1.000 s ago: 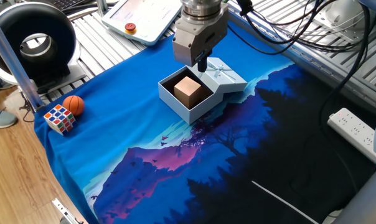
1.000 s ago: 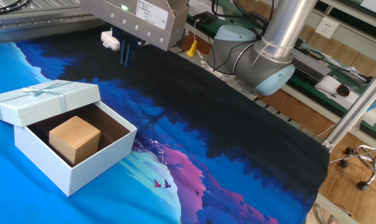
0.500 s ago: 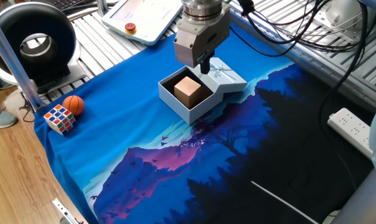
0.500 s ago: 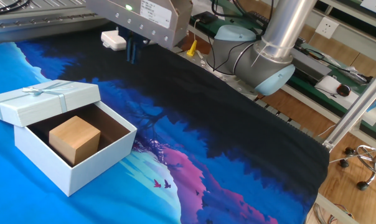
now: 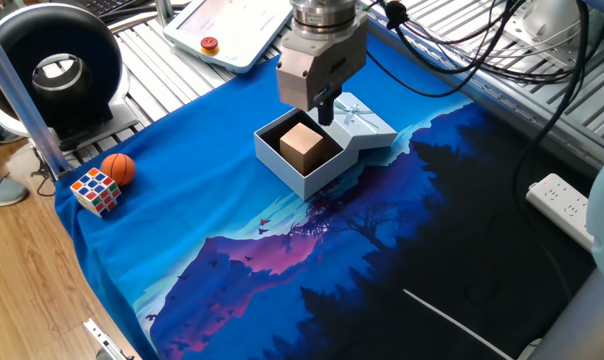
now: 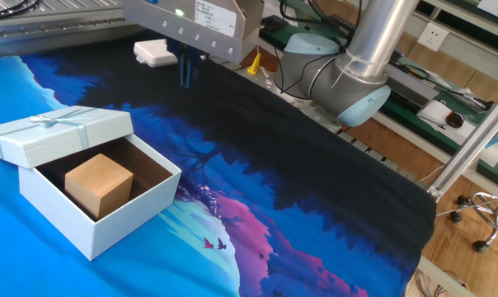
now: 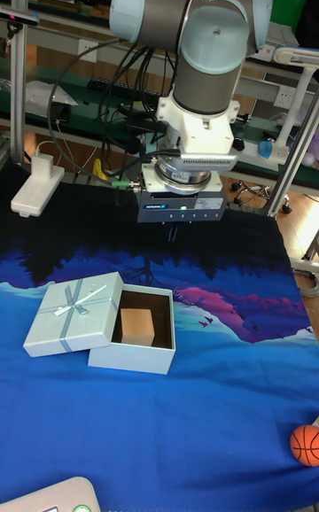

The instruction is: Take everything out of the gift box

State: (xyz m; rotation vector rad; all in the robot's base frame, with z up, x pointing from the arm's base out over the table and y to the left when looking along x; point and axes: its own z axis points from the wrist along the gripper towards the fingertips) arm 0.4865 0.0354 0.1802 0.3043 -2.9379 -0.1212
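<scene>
The pale blue gift box (image 5: 287, 160) stands open on the blue cloth. A tan cube (image 5: 302, 146) sits inside it. Its lid (image 5: 368, 122), with a thin ribbon bow, leans against the box's far side. In the other fixed view the cube (image 6: 99, 183) rests on the dark floor of the box (image 6: 109, 223), and the lid (image 6: 59, 130) overlaps the box's back corner. My gripper (image 5: 325, 106) hangs well above the box's far edge, its fingers close together and holding nothing. The tall fixed view shows the gripper (image 7: 171, 234) above and behind the box (image 7: 133, 358).
A Rubik's cube (image 5: 95, 190) and an orange ball (image 5: 119, 168) lie near the cloth's left corner. A white power strip (image 5: 572, 210) sits at the right. A white adapter (image 6: 154, 53) lies behind the gripper. A teach pendant (image 5: 232, 30) is at the back.
The gripper has drifted sideways above the table, to the right in the other fixed view. The box, lid and cube have not moved.
</scene>
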